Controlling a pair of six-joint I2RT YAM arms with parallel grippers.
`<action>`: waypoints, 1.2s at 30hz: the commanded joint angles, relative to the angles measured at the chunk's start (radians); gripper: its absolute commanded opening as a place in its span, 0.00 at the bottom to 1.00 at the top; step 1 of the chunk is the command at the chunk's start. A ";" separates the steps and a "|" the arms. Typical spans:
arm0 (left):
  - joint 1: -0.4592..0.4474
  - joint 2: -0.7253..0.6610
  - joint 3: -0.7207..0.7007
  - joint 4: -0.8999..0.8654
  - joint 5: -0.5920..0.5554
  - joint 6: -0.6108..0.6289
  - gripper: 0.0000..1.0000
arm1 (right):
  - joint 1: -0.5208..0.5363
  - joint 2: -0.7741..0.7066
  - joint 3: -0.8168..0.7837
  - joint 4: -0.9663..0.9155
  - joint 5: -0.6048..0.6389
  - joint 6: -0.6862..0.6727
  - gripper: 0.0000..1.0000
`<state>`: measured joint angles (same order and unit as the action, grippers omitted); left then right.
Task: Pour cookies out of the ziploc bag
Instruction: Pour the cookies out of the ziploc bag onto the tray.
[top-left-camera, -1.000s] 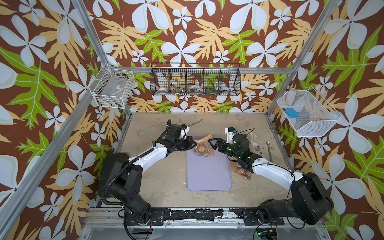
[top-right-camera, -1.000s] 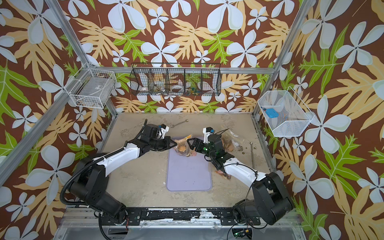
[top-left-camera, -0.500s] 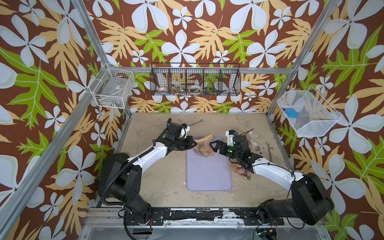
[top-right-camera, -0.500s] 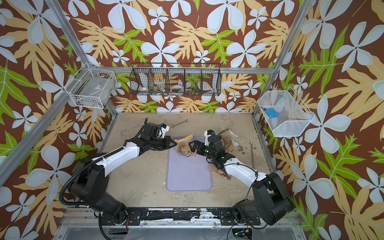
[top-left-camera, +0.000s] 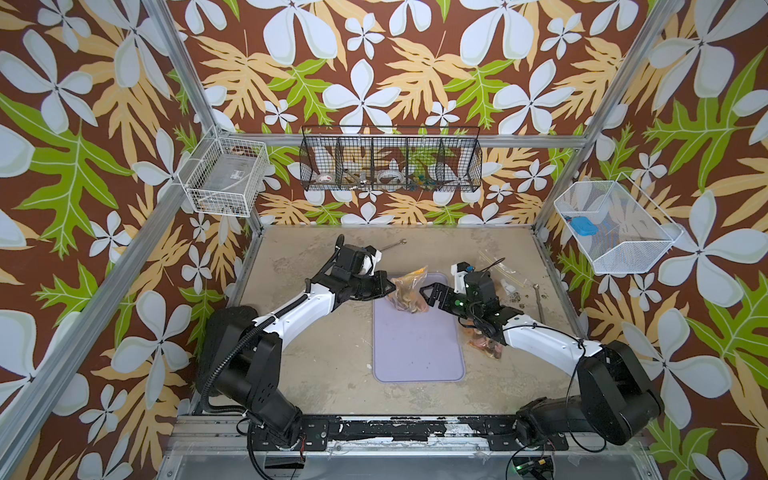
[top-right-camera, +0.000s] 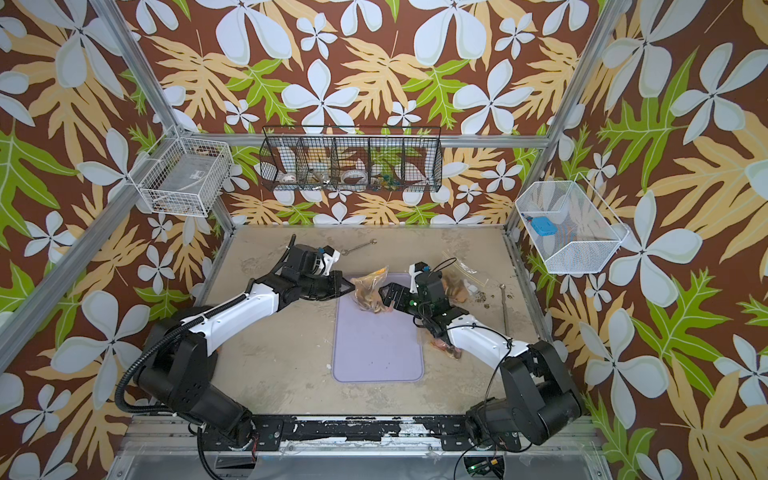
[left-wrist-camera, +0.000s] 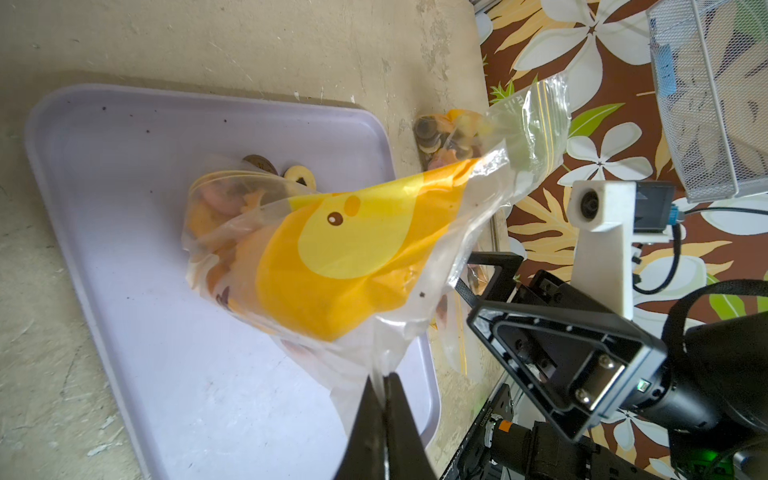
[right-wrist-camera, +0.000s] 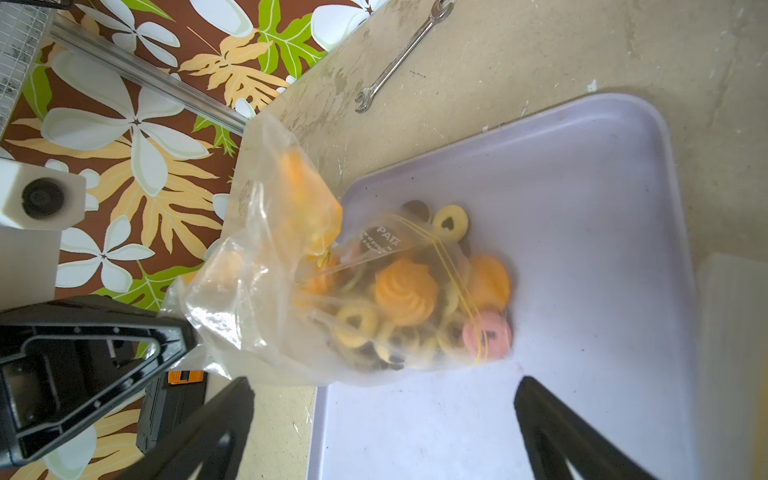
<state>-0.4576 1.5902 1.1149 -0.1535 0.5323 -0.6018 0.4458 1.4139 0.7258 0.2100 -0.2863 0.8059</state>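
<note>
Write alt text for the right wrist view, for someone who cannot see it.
A clear bag of cookies sags onto a lilac tray, one corner pinched by the left gripper. The right gripper stands open, empty, before it; a wrench lies on the table.

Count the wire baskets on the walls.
3: white basket on the left wall, black basket on the back wall, white mesh basket on the right wall. None seems hidden.

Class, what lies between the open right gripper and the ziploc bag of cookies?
Right wrist view: only a bare strip of lilac plastic tray separates the right gripper from the clear ziploc bag.
</note>
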 joint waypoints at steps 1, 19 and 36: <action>-0.007 -0.013 0.014 0.015 0.017 -0.007 0.00 | -0.003 0.001 -0.002 -0.010 -0.007 -0.012 1.00; -0.026 -0.048 0.020 0.014 0.019 -0.040 0.00 | -0.015 0.013 -0.002 -0.015 -0.020 -0.012 1.00; -0.034 -0.027 0.047 0.002 0.003 -0.036 0.00 | -0.022 0.004 -0.007 -0.013 -0.034 -0.009 1.00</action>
<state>-0.4870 1.5726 1.1427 -0.1589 0.5385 -0.6350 0.4244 1.4250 0.7193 0.1902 -0.3149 0.8032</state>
